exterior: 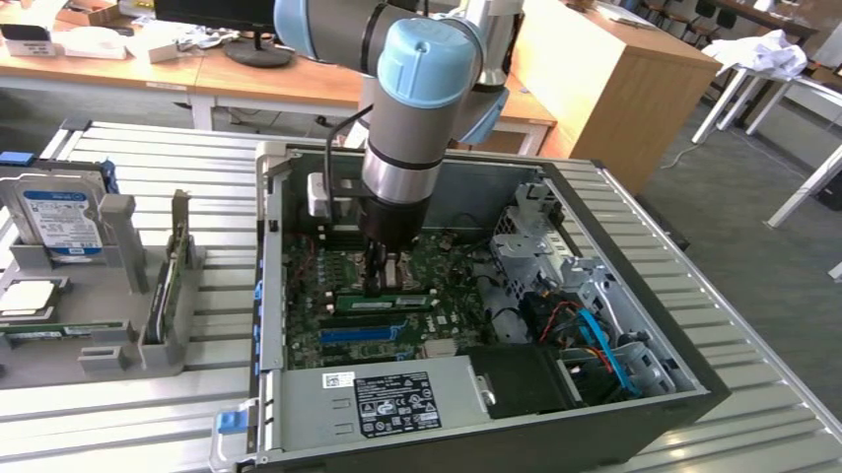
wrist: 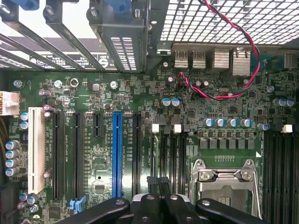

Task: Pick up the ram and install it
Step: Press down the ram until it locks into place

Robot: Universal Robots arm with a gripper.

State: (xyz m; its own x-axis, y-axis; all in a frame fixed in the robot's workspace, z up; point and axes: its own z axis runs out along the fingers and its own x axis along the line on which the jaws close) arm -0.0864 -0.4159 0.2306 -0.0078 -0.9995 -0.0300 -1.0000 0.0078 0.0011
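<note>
The black two-fingered gripper (exterior: 383,284) is seen clenched, with nothing grasped, lowered over the green motherboard (exterior: 448,271) inside the open grey computer case (exterior: 435,448). The long, thin green ram stick (exterior: 383,300) is seated on the motherboard, directly beneath the fingertips.

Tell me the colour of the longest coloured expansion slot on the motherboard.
Blue, clearest in the wrist view.

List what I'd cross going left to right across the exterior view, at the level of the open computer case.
Hard drive in the grey holder → computer case wall → gripper down on the ram on the motherboard → blue cable.
</note>
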